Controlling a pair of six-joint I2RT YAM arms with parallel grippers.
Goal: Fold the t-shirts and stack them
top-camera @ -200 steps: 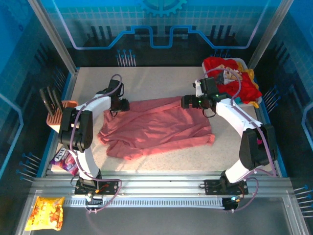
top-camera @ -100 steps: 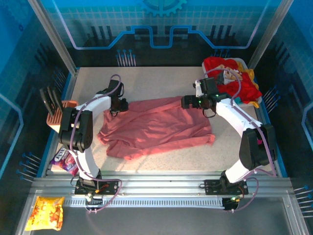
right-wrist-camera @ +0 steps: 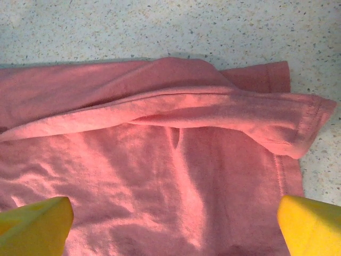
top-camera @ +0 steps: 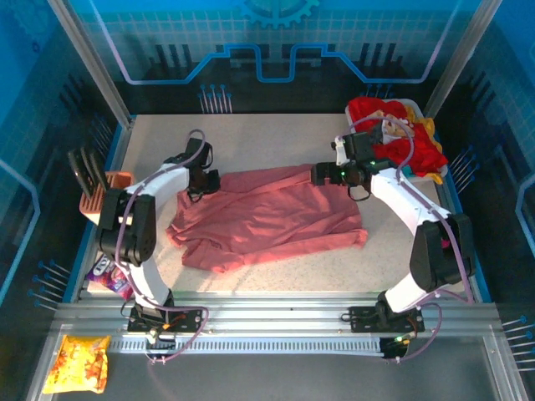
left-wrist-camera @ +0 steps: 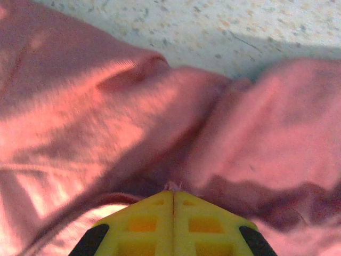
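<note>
The left end effector [left-wrist-camera: 173, 192] is closed, its two yellow fingers pressed together on a bunched fold of the pink t-shirt [left-wrist-camera: 80, 106]. In the top view it [top-camera: 201, 180] sits at the shirt's far left corner. The right end effector [right-wrist-camera: 173, 229] is open, with one yellow fingertip at each side above the cloth. In the top view it [top-camera: 323, 174] hangs over the far right corner.

One pink t-shirt [top-camera: 267, 219] lies spread and rumpled in the middle of the table [top-camera: 251, 138], between the two arms. In the right wrist view its [right-wrist-camera: 160, 176] far edge is rolled over on itself in a long ridge. A stitched hem runs down its right side, and speckled table shows beyond the hem and on the far side.

A heap of further t-shirts [top-camera: 393, 125] fills the far right corner, mostly red with some yellow. How many there are I cannot tell.

One orange rack [top-camera: 96, 196] holding dark plates stands at the left edge. One small purple packet [top-camera: 109, 271] lies near it. One snack bag [top-camera: 79, 363] lies at the near left, on the near side of the rail.

Bare table lies open on the far side of the pink t-shirt. A narrower strip runs between its near edge and the rail.
</note>
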